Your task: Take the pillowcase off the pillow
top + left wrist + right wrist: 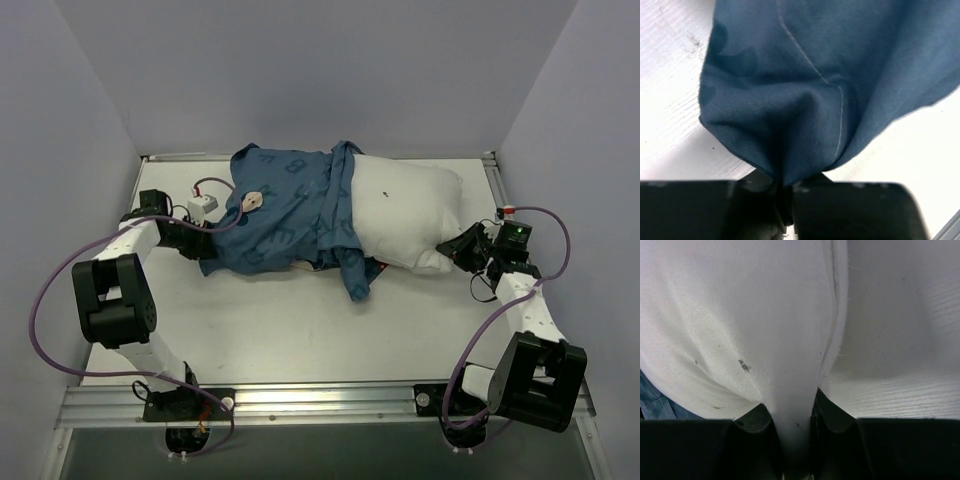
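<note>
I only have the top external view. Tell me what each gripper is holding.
Observer: The left gripper is shut on a bunched fold of the pillowcase, with the cloth pinched in its jaws.
Operator: Report the right one.
Observer: The right gripper is shut on a corner of the pillow, with white fabric drawn between its jaws.
Operator: Check for blue cloth near that grip.
Observer: Only a sliver shows at the right wrist view's lower left edge, apart from the jaws.

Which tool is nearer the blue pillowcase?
Left. The left tool pinches the pillowcase at its left end; the right tool clamps the bare pillow corner, apart from the fabric.
</note>
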Robot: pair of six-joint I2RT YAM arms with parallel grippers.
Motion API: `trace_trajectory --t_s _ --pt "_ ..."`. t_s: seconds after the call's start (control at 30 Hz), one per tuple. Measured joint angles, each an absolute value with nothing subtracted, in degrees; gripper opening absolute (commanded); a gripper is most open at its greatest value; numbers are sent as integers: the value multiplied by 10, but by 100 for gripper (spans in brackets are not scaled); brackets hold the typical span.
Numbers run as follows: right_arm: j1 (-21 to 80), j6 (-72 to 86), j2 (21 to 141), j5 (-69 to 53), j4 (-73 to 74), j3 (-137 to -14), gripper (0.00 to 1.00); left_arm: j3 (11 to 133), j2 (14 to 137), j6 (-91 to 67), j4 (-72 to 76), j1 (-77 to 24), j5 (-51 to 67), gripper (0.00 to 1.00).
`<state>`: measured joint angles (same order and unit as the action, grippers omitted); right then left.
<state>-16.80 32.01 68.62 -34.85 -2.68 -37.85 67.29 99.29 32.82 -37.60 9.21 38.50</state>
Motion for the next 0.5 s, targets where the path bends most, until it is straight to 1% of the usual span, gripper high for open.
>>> trace_trajectory --t_s 0.13,0.23,0.5 --pt "-168 320 686 -348 -27 -378 0 673 993 319 -372 98 373 2" --pt "-172 320 686 -348 -25 -378 0 671 988 293 -353 117 338 2" --pt "-173 322 680 -362 -18 -378 0 697 901 233 -329 208 235 2"
